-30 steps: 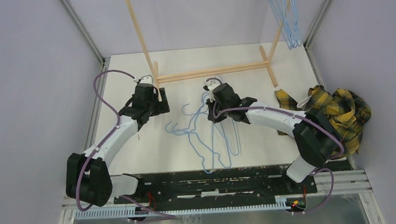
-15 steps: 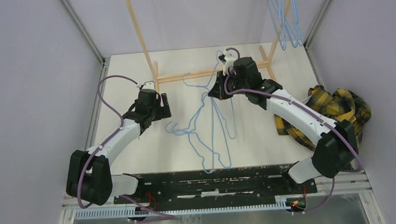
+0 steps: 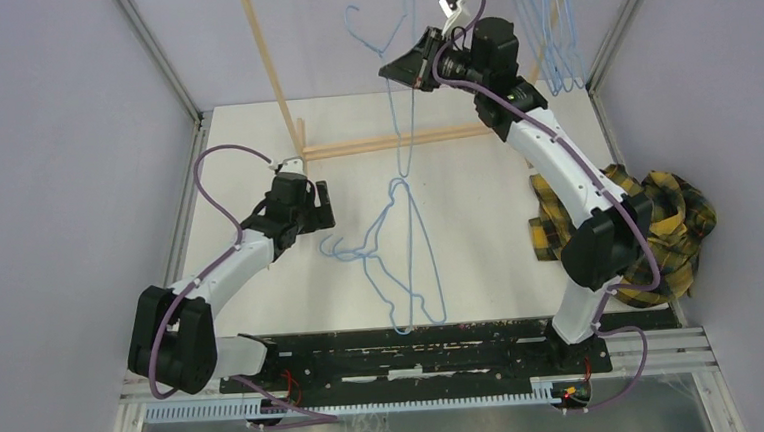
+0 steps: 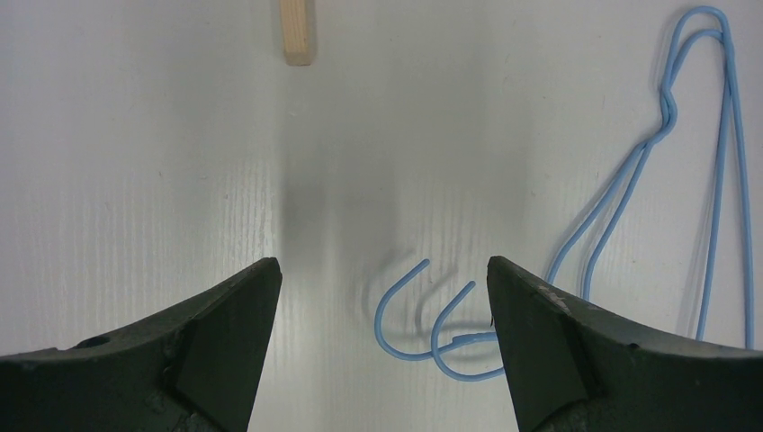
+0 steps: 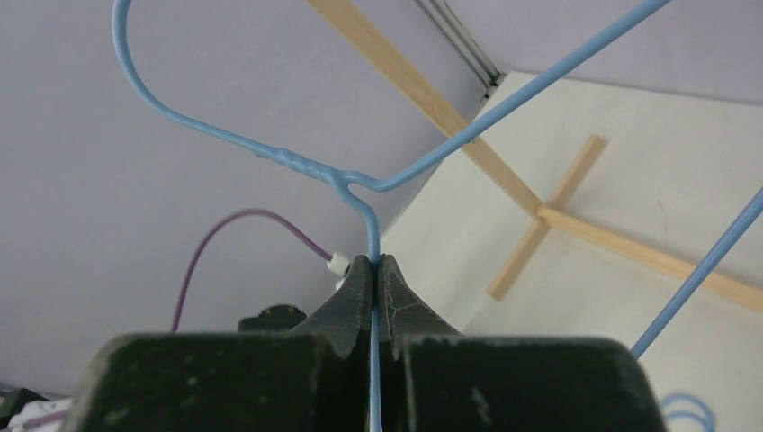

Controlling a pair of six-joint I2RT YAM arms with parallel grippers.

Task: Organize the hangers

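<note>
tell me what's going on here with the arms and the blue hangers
The right gripper is shut on one blue hanger, holding it up in the air by the wooden rack. The left gripper is open and hovers low over the table, right by the hooks of the hangers lying there. A few more hangers hang up high on the right.

A light wooden rack [image 3: 354,147] stands at the table's [image 3: 491,259] far side — a crumpled plaid cloth [image 3: 673,213] lies right.

Robotics lab test cell: plain lavender walls [image 3: 43,147] and metal framing [image 3: 156,59] enclose a white table [image 3: 491,259] with a left arm [image 3: 226,266] and right arm [image 3: 555,160] bolted on.
</note>
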